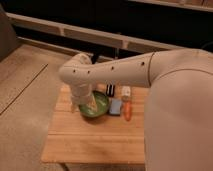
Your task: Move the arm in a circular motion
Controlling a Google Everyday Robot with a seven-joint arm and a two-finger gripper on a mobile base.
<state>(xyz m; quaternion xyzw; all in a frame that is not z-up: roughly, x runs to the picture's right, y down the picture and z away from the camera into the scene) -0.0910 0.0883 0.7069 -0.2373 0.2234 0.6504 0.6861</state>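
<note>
As seen, arm (115, 72): bent over surface (95, 142)
Gripper (91, 104): above bowl (103, 112); grip state cannot be told
Circle: progress unreadable, perhaps unfinished

No text, label, brand, number or sign can be read on the arm (115, 75), the wooden table (95, 145) or the things on it. The gripper (88, 106) is seen over the green bowl (102, 111).
</note>
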